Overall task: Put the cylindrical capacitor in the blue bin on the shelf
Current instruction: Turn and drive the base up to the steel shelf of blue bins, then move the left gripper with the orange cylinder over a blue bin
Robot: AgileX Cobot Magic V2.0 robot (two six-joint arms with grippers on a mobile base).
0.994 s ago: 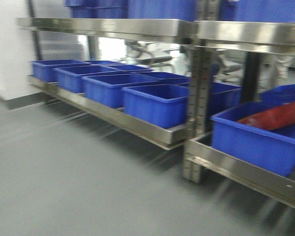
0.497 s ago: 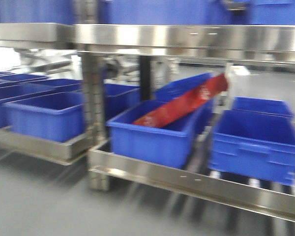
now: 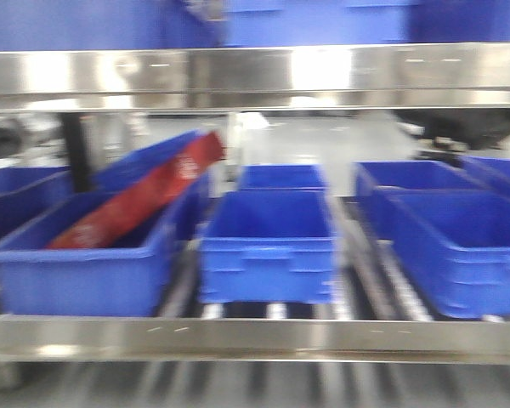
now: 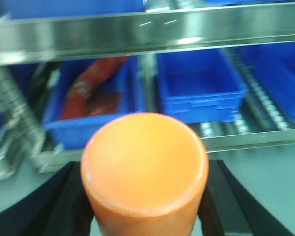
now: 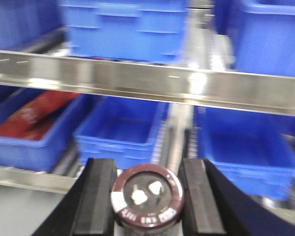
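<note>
My right gripper [image 5: 148, 183] is shut on the cylindrical capacitor [image 5: 146, 196], a dark stubby cylinder with pale markings and two pale terminals on its end face. It holds it in front of the steel shelf [image 5: 137, 78], below the upper rail. A blue bin [image 5: 119, 129] stands straight ahead on the lower level, seen mid-shelf in the front view [image 3: 268, 246]; another blue bin [image 5: 246, 142] stands to its right. My left gripper [image 4: 145, 173] is shut on an orange cylinder [image 4: 145, 162], facing the shelf [image 4: 137, 29]. Neither gripper shows in the front view.
A blue bin with a red packet [image 3: 140, 200] stands at the left of the lower level [image 3: 76, 272]. Ribbed blue crates [image 5: 128, 24] stand on the level above. The broad front rail [image 3: 255, 336] runs across below the bins, with grey floor under it.
The front view has swept right along the shelf. The bin with the red packet has gone from the right of the view to the left, and the upright post has left the view.
</note>
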